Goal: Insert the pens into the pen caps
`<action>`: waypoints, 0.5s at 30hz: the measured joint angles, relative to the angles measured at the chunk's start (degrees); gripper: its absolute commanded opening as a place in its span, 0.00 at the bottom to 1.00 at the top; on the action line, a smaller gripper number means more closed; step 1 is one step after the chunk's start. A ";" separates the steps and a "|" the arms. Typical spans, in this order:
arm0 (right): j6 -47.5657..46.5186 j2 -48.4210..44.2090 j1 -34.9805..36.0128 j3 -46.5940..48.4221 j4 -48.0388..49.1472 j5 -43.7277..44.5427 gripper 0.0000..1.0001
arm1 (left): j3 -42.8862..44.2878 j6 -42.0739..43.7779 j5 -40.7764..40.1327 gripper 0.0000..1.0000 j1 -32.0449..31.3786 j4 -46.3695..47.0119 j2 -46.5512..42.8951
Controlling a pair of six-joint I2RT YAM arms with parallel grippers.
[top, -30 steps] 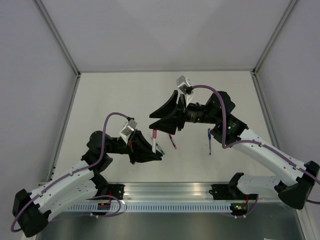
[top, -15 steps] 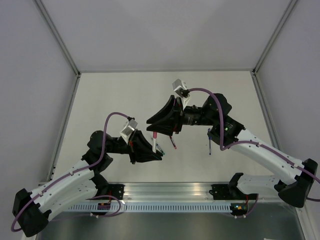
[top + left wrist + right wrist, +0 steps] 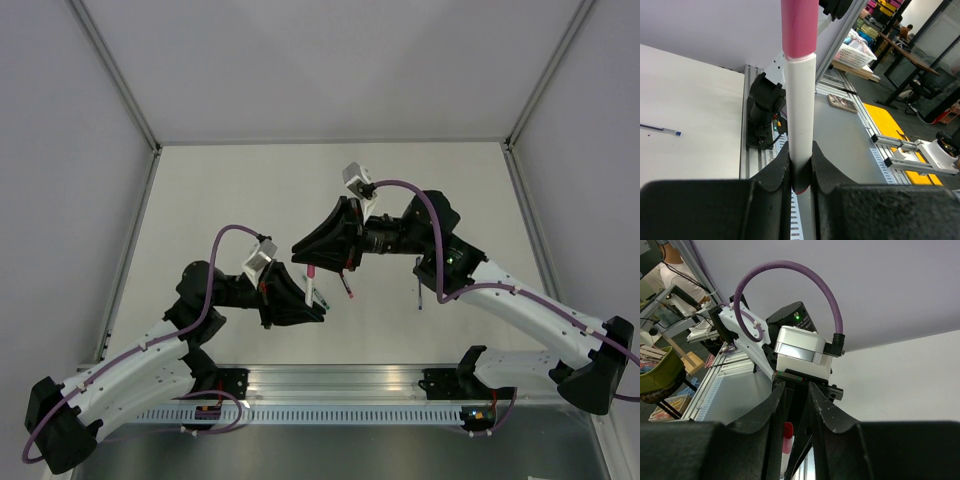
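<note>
We find the left gripper (image 3: pixel 800 155) pressed together on a white plastic pen with a pink-red end section (image 3: pixel 800 110). Both black fingers pinch the white barrel low down, and the pen stands up out of the jaws. The pink-red end points away from the gripper body.

The right gripper (image 3: pixel 796 390) faces the left gripper from the far side, above the pale table (image 3: pixel 250 190). Its jaws stand a little apart, with a narrow gap between the two black fingers. In the right wrist view, the pink-red end of the held pen shows inside that gap, close to one finger. We cannot tell whether either finger touches it.

Beyond the right gripper's fingertips we see the left arm's white wrist camera housing (image 3: pixel 802 352). A purple cable (image 3: pixel 790 270) loops over that housing.

A thin dark red pen (image 3: pixel 347 287) lies flat on the table below the right gripper. It is just beside the left gripper's tip and apart from it. A dark blue pen (image 3: pixel 662 130) lies on the table well apart from the left gripper, close under the forearm of the right arm.
</note>
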 measured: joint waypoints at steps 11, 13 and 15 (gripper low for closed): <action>-0.42 -1.40 0.26 -2.01 0.48 0.02 0.09 | -0.28 -0.02 -0.15 0.02 0.00 -1.53 -0.11; -0.33 -2.05 0.26 -3.08 1.51 0.02 0.06 | -0.31 -0.02 -0.20 0.02 -0.02 -1.90 -0.11; 0.13 -2.51 0.26 -4.13 3.04 -0.02 0.00 | -0.31 -0.04 -0.20 0.02 -0.02 -2.03 -0.11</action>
